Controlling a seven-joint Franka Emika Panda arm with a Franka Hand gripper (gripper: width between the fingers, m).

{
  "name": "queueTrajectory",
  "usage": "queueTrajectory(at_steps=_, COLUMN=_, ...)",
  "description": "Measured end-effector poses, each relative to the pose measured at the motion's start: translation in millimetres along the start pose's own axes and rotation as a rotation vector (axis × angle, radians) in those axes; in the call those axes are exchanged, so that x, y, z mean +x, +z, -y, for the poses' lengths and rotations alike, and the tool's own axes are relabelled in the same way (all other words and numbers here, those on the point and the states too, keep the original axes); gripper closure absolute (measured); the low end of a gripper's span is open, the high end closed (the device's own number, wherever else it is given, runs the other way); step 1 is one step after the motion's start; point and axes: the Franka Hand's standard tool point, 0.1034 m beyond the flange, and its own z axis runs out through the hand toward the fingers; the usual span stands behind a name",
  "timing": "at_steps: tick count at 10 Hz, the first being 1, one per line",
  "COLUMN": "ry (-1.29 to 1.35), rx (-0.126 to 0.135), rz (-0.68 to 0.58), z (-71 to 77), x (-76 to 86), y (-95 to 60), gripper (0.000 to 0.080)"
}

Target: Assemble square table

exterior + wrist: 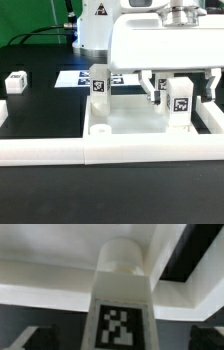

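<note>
1. Broadly, the counter (40,120) is one dark surface. It carries everything, and one long low border wall (40,150) runs along its near edge.
2. There is one square table slab (140,120). It lies flat on the counter in the corner of the border wall, on the exterior view's right.
3. There is one pincer (181,92). It hangs over the slab with its fingers (155,88) apart on either side of an upright leg, clamped on nothing. Daylight shows between each finger and the leg.
4. There is one marker board (72,78). It lies flat behind the slab and plays no part in the build.
5. Four legs are visible:
   - One leg stands between the open fingers (180,103). The wrist view shows its round end meeting the slab.
   - A second upright leg (99,85) stands on the slab's corner toward the exterior view's left.
   - One loose leg (15,82) sits on the counter, well apart at the exterior view's far left.
   - A fourth leg stands upright on the slab, behind the leg between the fingers.
6. The step in hand appears to be leg fitting, roughly at its midpoint. I cannot tell how firmly the leg under the pincer is seated. The next move likely calls for lifting straight up clear of that leg without knocking it, then crossing to the loose leg.
</note>
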Motion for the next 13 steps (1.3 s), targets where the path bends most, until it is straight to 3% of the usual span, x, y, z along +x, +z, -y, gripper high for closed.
queueTrajectory(at_steps=2, ry=0.002, rx=0.0, rz=0.007, z=-0.7, x=-0.2, y=0.1, gripper=0.0151)
queueTrajectory(at_steps=5, ry=0.045, rx=0.012, rz=0.147, z=-16.0, x=12.7, y=-10.4, gripper=0.0151)
queueTrajectory(at_steps=8, ry=0.068, rx=0.043, rz=0.407, z=-13.9, x=13.4, y=-9.4, gripper=0.0151)
queueTrajectory(at_steps=12, ry=0.069, rx=0.045, rz=0.448, z=-14.8, x=15.0, y=-0.6, gripper=0.0151)
queueTrajectory(at_steps=13, ry=0.068, rx=0.045, rz=0.448, z=-14.4, x=15.1, y=-0.6, gripper=0.0266)
